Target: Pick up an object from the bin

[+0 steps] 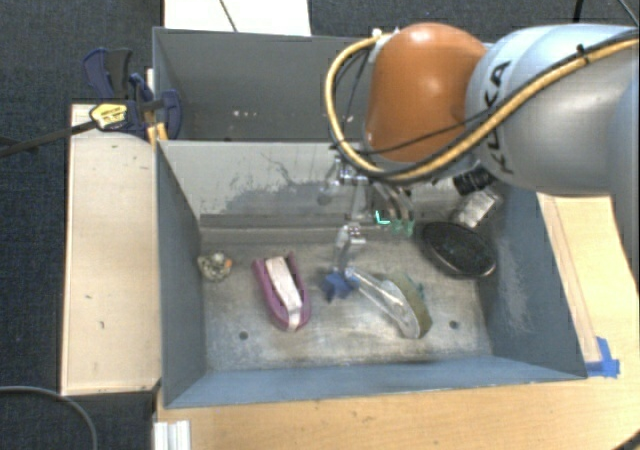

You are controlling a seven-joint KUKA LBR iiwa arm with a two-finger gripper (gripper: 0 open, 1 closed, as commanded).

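The arm reaches in from the right, and its tool [344, 260] hangs low over the middle of the bin [180, 238], just above a small blue piece [335, 286] on the floor. Whether the tool is wide or narrow cannot be told. A clear curved plastic item [392, 302] lies just right of the blue piece. A purple-and-pink object [280, 291] lies to its left, and a black oval dish [458, 249] lies farther right.

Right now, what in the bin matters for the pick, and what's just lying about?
In play: claw, and the small blue piece just beneath it.
Lying about: clear plastic piece, purple-and-white object, black oval disc, small beige lump.
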